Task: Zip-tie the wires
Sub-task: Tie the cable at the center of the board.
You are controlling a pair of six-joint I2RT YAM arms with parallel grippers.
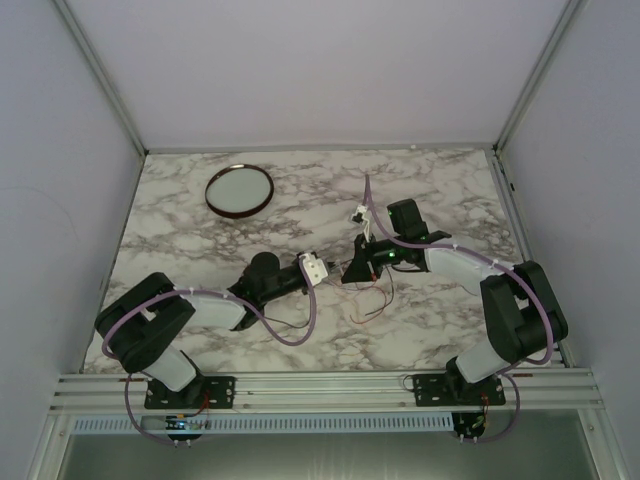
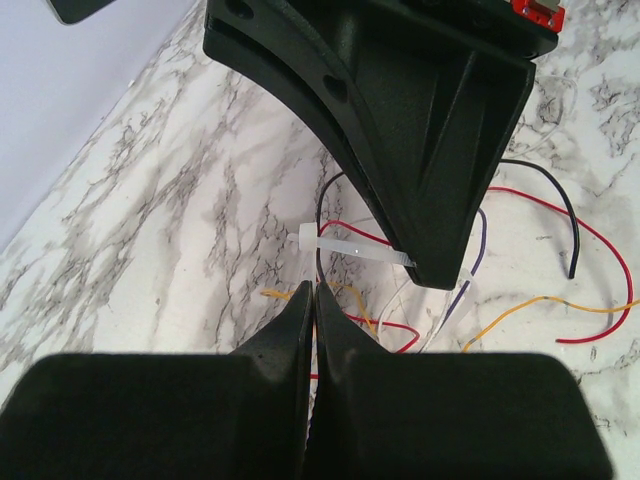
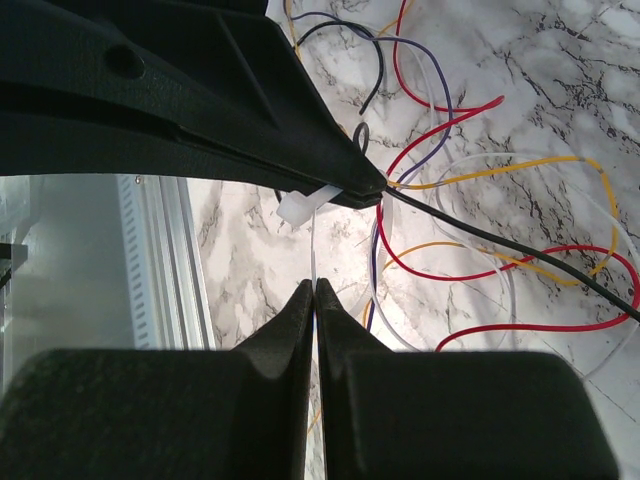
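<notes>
Left wrist view shows the left pincer [image 2: 312, 300] and right pincer [image 3: 315, 292] both pinching the tie [image 2: 335, 245] just above the wires [image 3: 470, 172] sprawled on the surface [image 2: 180, 230]. Cinching seems in hand; next comes a steady pull apart.

White marble-patterned table [image 1: 190, 250], grey-veined, walled in on three sides
Far left: round dark-rimmed dish [image 1: 239, 190], flat on the surface, well apart from everything else. Right of centre: the wires [image 1: 372, 300], a loose tangle of red, black, orange, purple and white strands, sprawled across the marble in open loops. Along the near edge: aluminium rail [image 1: 320, 385]
</notes>
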